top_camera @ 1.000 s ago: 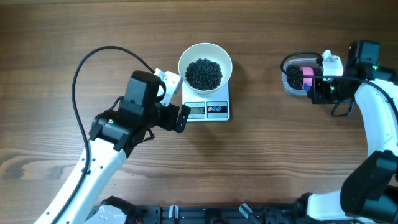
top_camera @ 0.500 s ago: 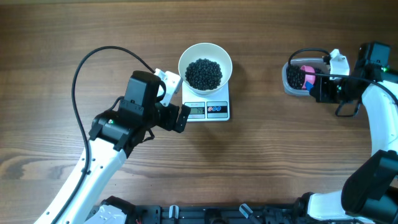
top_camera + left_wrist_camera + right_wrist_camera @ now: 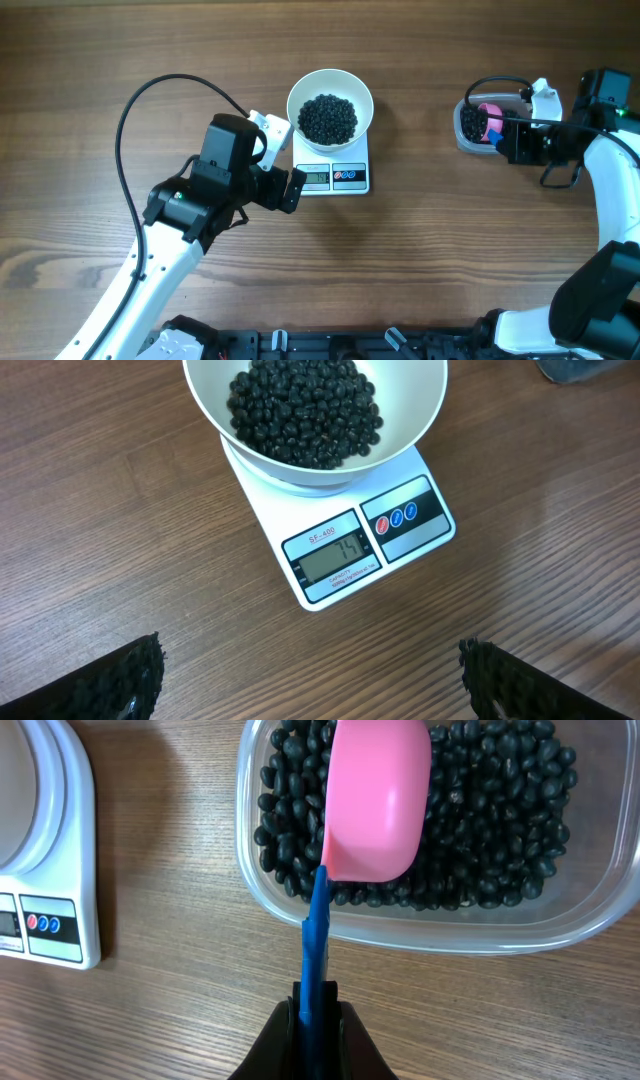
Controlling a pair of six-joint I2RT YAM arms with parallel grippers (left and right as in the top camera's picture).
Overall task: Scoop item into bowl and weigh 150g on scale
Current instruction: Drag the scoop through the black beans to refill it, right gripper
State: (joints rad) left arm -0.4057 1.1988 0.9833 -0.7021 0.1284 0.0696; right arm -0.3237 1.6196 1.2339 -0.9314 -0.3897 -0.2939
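The white bowl (image 3: pixel 330 103) sits on the scale (image 3: pixel 333 170), holding a heap of black beans, the item (image 3: pixel 305 410). The scale's display (image 3: pixel 335 550) reads about 74. My left gripper (image 3: pixel 285 160) is open just left of the scale, fingertips (image 3: pixel 140 670) wide apart over bare wood. My right gripper (image 3: pixel 318 1005) is shut on the blue handle of a pink scoop (image 3: pixel 375 800). The scoop's head lies over the beans (image 3: pixel 500 820) in a clear tub (image 3: pixel 420 925). No beans show on its pink face.
The clear tub (image 3: pixel 466 140) stands at the right of the table, well apart from the scale. A black cable (image 3: pixel 150 100) loops over the wood left of the bowl. The right arm's white link (image 3: pixel 610 190) runs down the right edge.
My right wrist has drawn back a little to the right, and the pink scoop has shifted slightly in the tub. The left arm, bowl and scale have not moved.
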